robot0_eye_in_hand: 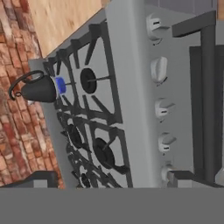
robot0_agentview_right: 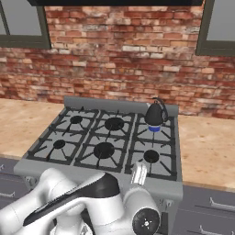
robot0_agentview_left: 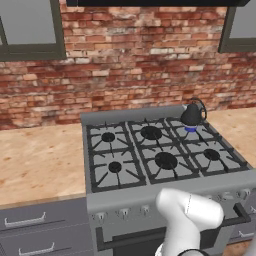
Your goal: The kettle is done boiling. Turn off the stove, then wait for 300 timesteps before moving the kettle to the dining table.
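Note:
The dark kettle (robot0_agentview_left: 191, 115) (robot0_agentview_right: 155, 114) (robot0_eye_in_hand: 39, 89) stands upright on the back right burner of the grey stove (robot0_agentview_left: 150, 187) (robot0_agentview_right: 151, 183) (robot0_eye_in_hand: 127, 87), and a blue flame (robot0_agentview_left: 191, 129) (robot0_eye_in_hand: 61, 85) glows under it. My gripper (robot0_eye_in_hand: 116, 180) is open, with dark fingertips (robot0_eye_in_hand: 43, 178) set wide apart and nothing between them. It hangs in front of the stove's front panel, facing the row of knobs (robot0_eye_in_hand: 159, 69) from a short distance. The hand view is rolled, so the knob row runs top to bottom. The dining table is out of view.
Wood counters (robot0_agentview_left: 35, 160) (robot0_agentview_right: 206, 147) flank the stove, with grey drawers (robot0_agentview_left: 40, 225) below. A brick wall (robot0_agentview_left: 130, 65) rises behind it. The dark oven handle (robot0_eye_in_hand: 208, 87) runs just below the knobs. My white arm (robot0_agentview_left: 190, 215) (robot0_agentview_right: 92, 202) stands before the stove front.

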You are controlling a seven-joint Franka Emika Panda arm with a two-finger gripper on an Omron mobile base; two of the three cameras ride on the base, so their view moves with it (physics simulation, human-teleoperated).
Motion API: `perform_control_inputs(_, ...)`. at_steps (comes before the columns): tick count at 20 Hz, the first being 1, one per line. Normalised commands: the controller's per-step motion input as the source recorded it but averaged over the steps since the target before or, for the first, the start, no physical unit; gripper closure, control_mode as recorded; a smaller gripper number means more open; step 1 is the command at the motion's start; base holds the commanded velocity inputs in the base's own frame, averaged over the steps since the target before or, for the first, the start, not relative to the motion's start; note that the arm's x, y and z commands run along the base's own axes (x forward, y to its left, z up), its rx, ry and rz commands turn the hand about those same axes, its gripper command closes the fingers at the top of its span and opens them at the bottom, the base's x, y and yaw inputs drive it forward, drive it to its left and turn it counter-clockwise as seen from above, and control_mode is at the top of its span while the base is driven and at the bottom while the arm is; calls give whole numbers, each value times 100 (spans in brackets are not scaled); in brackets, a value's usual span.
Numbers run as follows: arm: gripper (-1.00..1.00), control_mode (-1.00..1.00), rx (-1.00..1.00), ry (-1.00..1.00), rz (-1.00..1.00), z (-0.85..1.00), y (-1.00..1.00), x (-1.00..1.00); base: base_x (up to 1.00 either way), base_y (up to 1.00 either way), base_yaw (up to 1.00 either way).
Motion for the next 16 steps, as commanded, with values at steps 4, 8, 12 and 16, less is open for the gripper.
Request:
perform_control_inputs(4,-100,-100,4,-3,-2,-14,-2,-7,0,0,0)
perform_control_inputs(8,-100,-100,5,-1,0,-10,-10,-20,0,0,0)
perform_control_inputs(12,-100,-100,9,-5,0,-12,-2,-20,0,0,0)
perform_control_inputs(16,-100,-100,10,-9,-2,-9,0,-9,0,0,0)
